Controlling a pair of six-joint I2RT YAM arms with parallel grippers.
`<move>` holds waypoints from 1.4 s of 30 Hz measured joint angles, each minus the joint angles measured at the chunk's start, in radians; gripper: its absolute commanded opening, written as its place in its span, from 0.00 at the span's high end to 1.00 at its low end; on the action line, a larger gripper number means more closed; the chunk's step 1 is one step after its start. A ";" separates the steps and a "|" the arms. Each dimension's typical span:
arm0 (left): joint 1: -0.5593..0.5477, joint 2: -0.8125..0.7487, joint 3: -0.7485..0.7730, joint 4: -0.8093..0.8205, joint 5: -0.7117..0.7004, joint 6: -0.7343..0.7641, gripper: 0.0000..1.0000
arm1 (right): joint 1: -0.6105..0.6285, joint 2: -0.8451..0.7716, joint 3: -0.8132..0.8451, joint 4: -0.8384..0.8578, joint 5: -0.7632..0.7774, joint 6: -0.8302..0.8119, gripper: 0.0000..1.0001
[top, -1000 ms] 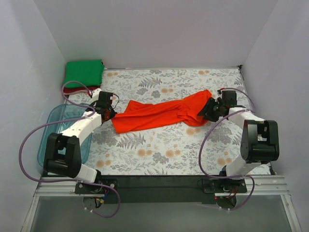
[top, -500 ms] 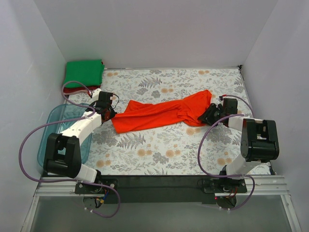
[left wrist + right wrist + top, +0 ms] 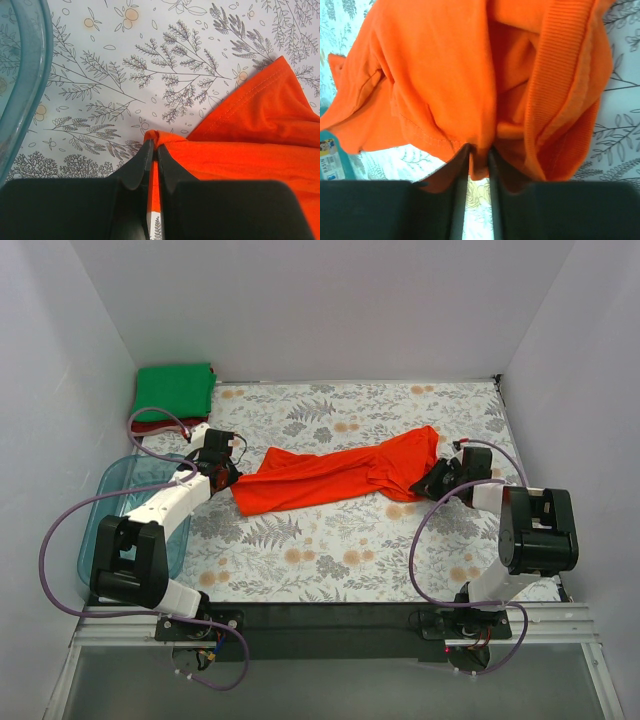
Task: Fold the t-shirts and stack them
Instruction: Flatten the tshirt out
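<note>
The orange-red t-shirt point(image 3: 335, 476) lies stretched in a long bunched strip across the floral table. My left gripper point(image 3: 230, 476) is shut on its left end, with a pinch of cloth point(image 3: 160, 137) between the jaws. My right gripper point(image 3: 430, 480) is shut on its right end, where folds and the ribbed collar point(image 3: 555, 75) hang in front of the jaws. The green t-shirt point(image 3: 175, 390) lies folded on the dark red t-shirt point(image 3: 145, 424) at the back left corner.
A clear blue plastic tub point(image 3: 125, 505) stands at the left edge beside my left arm; its rim shows in the left wrist view point(image 3: 30, 85). White walls close the table on the left, back and right.
My right gripper has moved down a little and closed on the shirt's right end. The left gripper and the shirt's left end have not moved.
</note>
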 measured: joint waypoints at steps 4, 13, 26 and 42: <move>0.000 0.000 0.000 0.000 0.000 -0.001 1.00 | -0.012 -0.013 -0.025 0.005 0.002 0.002 0.99; 0.001 0.001 0.069 -0.042 -0.014 -0.011 1.00 | -0.058 -0.203 0.168 -0.151 0.039 -0.024 0.99; -0.003 -0.122 0.434 -0.122 -0.105 0.049 1.00 | -0.188 -0.468 0.611 -0.350 0.107 -0.107 0.99; -0.003 -0.566 0.838 -0.084 -0.036 0.291 1.00 | -0.187 -0.708 1.226 -0.542 0.273 -0.430 0.99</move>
